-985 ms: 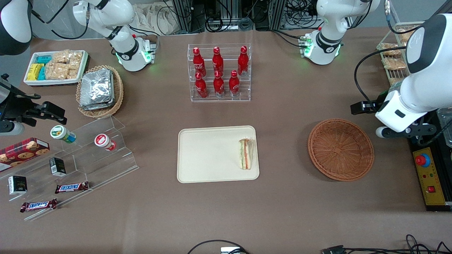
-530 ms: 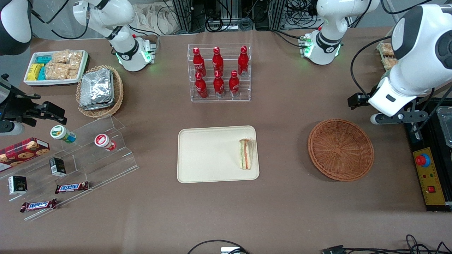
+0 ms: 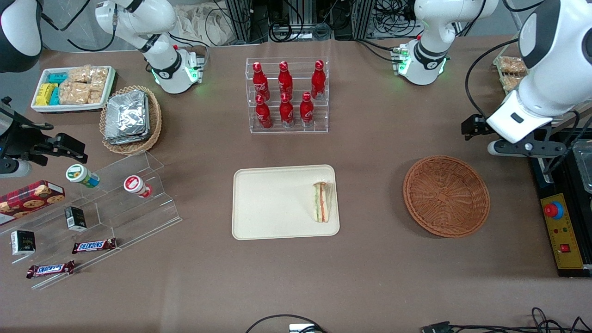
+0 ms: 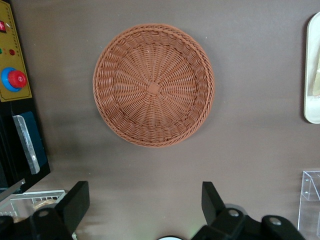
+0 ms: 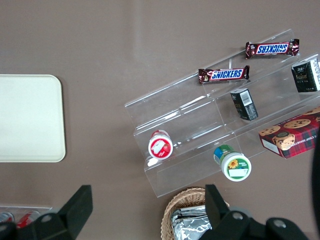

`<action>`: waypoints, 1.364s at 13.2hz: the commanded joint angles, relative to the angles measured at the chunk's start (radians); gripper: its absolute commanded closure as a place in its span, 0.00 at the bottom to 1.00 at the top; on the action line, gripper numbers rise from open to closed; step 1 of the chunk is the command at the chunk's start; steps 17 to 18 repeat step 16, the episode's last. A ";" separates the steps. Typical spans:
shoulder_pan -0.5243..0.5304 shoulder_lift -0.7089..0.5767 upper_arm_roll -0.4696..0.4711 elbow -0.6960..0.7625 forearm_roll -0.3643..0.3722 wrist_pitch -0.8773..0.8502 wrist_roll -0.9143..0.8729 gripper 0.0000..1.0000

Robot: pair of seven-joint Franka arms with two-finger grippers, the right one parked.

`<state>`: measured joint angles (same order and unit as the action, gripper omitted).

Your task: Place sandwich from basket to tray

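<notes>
**snackbot_fan:** Guessing light and squishy for the sandwich [image 3: 322,202]: soft bread, slick clear wrap, easy to crush or to let slide out. Sits on the tray [image 3: 277,203], right at the tray edge closest to the pincer, yet well apart from it, off toward the parked arm's end of the counter [image 3: 370,277].

**grip_nerd:** Agreed. Probably best pinched gently across the two flat bread faces, about mid-wedge. Not by the pointed tip, and not by loose wrap alone. Too soft for a hard squeeze, too slippery for a lazy one.

**snackbot_fan:** Looks-wise?

**grip_nerd:** Small triangular wedge with the filling stripes facing up: pale bread outside, then green, orange-red and white layers. Bit of shine from the wrap, nothing visibly squashed.

**snackbot_fan:** And the pincer [image 4: 145,192]?

**grip_nerd:** Spread wide, holding nothing. Hovers over bare counter just beside the basket [image 3: 446,195], a little farther from the front camera than it. Looks straight down on the basket from the wrist view: only reddish-brown weave, nothing inside.

**snackbot_fan:** So pretty much done, judging by that. No need to touch the wedge again unless wanted more toward the tray's middle.
</notes>
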<state>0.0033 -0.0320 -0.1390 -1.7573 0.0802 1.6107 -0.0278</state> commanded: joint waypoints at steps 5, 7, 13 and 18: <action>-0.014 0.017 0.021 0.039 0.012 -0.035 0.022 0.01; -0.016 0.024 0.021 0.039 0.009 -0.037 0.014 0.01; -0.014 0.024 0.021 0.039 0.001 -0.031 0.019 0.00; 0.004 0.024 0.021 0.038 0.000 -0.031 0.023 0.00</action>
